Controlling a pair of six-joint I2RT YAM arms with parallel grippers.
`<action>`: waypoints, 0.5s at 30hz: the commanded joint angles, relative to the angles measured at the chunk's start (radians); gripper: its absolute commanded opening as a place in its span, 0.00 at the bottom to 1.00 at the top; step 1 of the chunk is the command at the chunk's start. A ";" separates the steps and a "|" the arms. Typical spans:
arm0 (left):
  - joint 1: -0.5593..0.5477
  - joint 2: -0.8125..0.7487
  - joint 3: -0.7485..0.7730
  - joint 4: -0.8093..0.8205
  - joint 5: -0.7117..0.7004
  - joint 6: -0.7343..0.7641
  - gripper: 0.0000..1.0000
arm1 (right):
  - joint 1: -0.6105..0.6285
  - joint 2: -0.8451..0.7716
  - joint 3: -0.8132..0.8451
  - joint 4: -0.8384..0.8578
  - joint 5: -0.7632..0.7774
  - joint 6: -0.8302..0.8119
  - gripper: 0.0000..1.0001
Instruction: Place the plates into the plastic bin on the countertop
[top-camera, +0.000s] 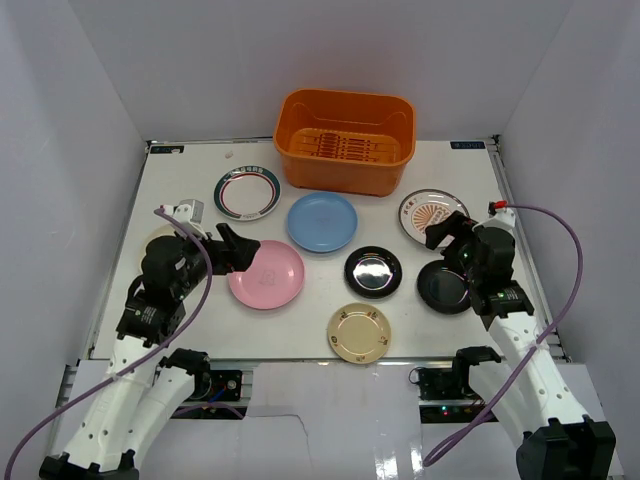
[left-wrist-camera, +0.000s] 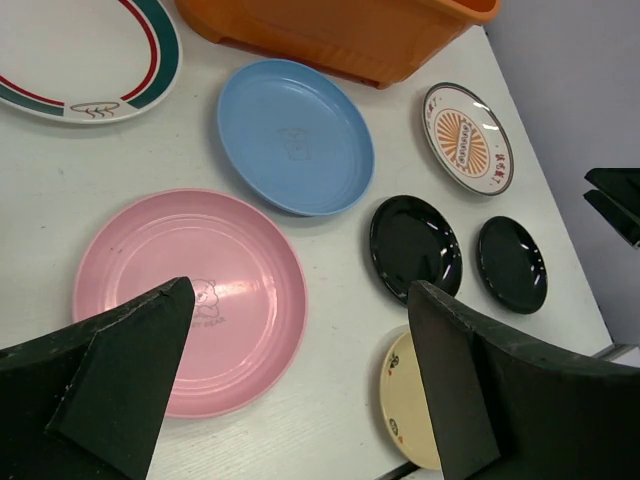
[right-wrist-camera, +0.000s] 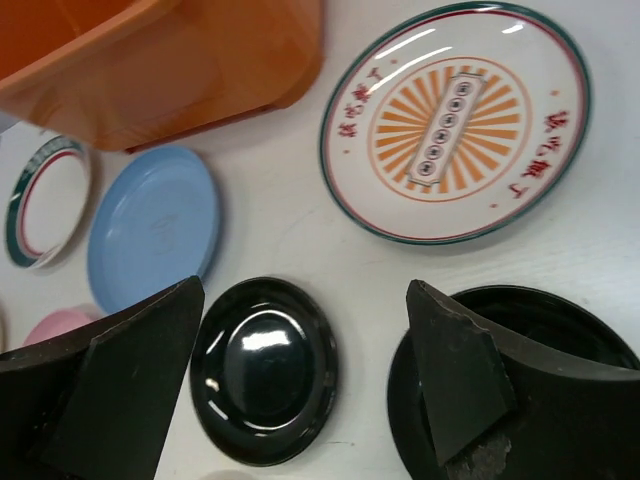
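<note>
The orange plastic bin (top-camera: 345, 140) stands empty at the back of the white countertop (top-camera: 200, 330). In front lie the green-rimmed plate (top-camera: 246, 193), blue plate (top-camera: 322, 221), orange-patterned plate (top-camera: 432, 213), pink plate (top-camera: 266, 274), black plate with silver centre (top-camera: 373, 272), plain black plate (top-camera: 445, 290) and gold plate (top-camera: 359, 332). A cream plate (top-camera: 158, 238) is mostly hidden under my left arm. My left gripper (top-camera: 238, 252) is open and empty above the pink plate's (left-wrist-camera: 190, 290) left edge. My right gripper (top-camera: 443, 232) is open and empty above the orange-patterned plate's front edge.
White walls enclose the countertop on three sides. The bin's near wall (left-wrist-camera: 340, 35) stands just behind the blue plate (left-wrist-camera: 295, 135). The gold plate (left-wrist-camera: 410, 400) lies close to the front edge. Purple cables loop off both arms.
</note>
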 joint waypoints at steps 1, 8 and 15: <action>-0.002 0.008 -0.014 -0.001 -0.035 0.048 0.98 | 0.003 0.006 0.025 -0.032 0.196 -0.016 0.87; -0.004 -0.007 -0.082 0.022 -0.014 0.065 0.98 | -0.090 0.165 0.076 0.025 0.291 0.015 0.74; -0.020 -0.036 -0.091 0.024 0.002 0.062 0.98 | -0.327 0.330 0.064 0.169 0.141 0.105 0.68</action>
